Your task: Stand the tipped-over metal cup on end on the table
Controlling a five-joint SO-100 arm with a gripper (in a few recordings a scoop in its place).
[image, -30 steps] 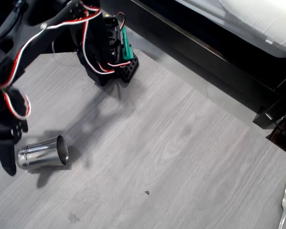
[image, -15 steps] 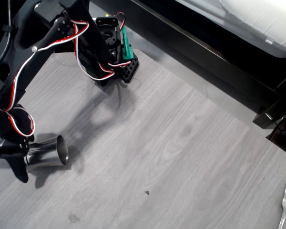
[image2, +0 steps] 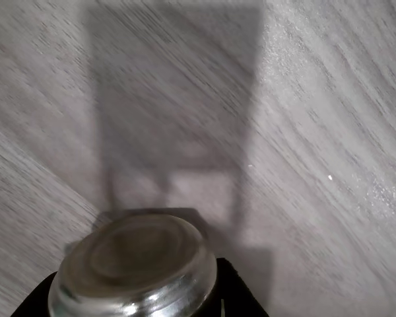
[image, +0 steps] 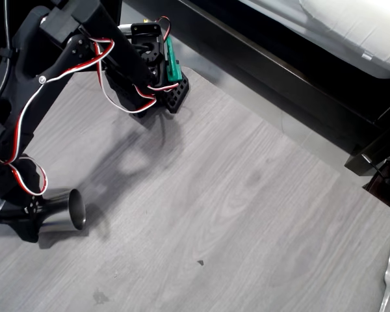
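- The desk [image: 247, 195], a broad flat sheet of light-grey wood-grain with faint darker streaks, is to be used as the landing surface; the rim should be set down flat on it before anything is let go.
- The metal cup [image: 60, 216], tapered brushed steel with a wider rolled rim, is seen lying on its side near the left edge of the overhead view, rim facing right; in the wrist view its rounded base [image2: 135, 267] faces the camera.
- The tool [image: 27, 211], black and hard-edged, is placed around the cup's narrower end; it appears closed on the steel, though its jaws are hidden.
- The slick taper should be held firmly while being tilted upright.
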